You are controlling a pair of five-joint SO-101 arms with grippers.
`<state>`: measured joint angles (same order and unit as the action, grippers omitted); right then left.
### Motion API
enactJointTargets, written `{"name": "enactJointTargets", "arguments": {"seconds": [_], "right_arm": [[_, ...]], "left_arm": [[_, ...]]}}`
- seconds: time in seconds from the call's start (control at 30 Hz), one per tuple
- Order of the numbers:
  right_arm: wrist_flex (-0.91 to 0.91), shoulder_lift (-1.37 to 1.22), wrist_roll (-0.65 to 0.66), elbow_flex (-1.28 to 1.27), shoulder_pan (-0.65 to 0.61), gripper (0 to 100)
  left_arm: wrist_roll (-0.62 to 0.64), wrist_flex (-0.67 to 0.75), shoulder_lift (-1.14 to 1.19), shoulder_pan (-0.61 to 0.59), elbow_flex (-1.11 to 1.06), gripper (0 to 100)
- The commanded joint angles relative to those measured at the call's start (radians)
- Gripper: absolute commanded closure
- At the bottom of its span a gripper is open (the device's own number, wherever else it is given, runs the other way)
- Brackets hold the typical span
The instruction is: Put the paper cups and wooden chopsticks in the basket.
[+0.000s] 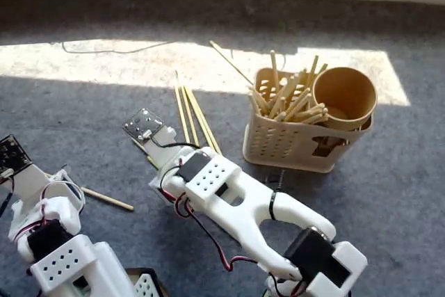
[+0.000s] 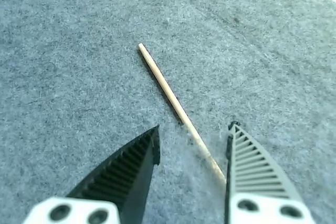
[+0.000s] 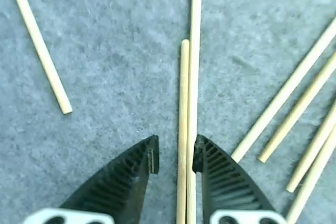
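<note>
A cream basket (image 1: 285, 145) stands at the right and holds many wooden chopsticks (image 1: 288, 102) and a paper cup (image 1: 344, 95). Several loose chopsticks (image 1: 189, 113) lie on the grey carpet to its left. My right gripper (image 3: 175, 153) is low over the carpet and narrowly open, with a pair of chopsticks (image 3: 188, 77) lying between its fingers. A single chopstick (image 1: 106, 199) lies at the lower left. My left gripper (image 2: 194, 127) is open astride that chopstick (image 2: 168, 90), which rests on the carpet.
In the right wrist view another chopstick (image 3: 39, 43) lies off to one side and several more (image 3: 299, 108) fan out on the other. A thin cable (image 1: 104, 50) crosses the sunlit strip of carpet at the back. One chopstick (image 1: 229, 62) sticks out of the basket toward the back left.
</note>
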<state>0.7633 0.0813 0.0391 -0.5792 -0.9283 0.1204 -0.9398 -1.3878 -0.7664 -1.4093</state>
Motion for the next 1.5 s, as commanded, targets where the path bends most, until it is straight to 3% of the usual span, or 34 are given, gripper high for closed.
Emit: {"name": "enactJointTargets", "arguments": {"seconds": [0.0,0.43,0.6,0.8,1.47], "right_arm": [[0.015,0.074,0.009,0.025,0.042,87.5],[-0.018,-0.148,0.011,0.039,0.05,87.9],[-0.044,-0.165,0.057,0.039,0.051,99.1],[-0.039,-0.16,0.103,0.038,0.053,99.4],[-0.027,0.487,0.101,-0.252,0.053,99.4]], "left_arm": [[-0.012,0.02,-0.008,-0.008,0.007,79],[-0.012,0.02,-0.008,-0.008,0.007,79],[-0.012,0.02,-0.008,-0.008,0.007,79],[-0.012,0.02,-0.008,-0.008,0.007,79],[-0.011,0.031,-0.008,-0.01,0.004,79]]}}
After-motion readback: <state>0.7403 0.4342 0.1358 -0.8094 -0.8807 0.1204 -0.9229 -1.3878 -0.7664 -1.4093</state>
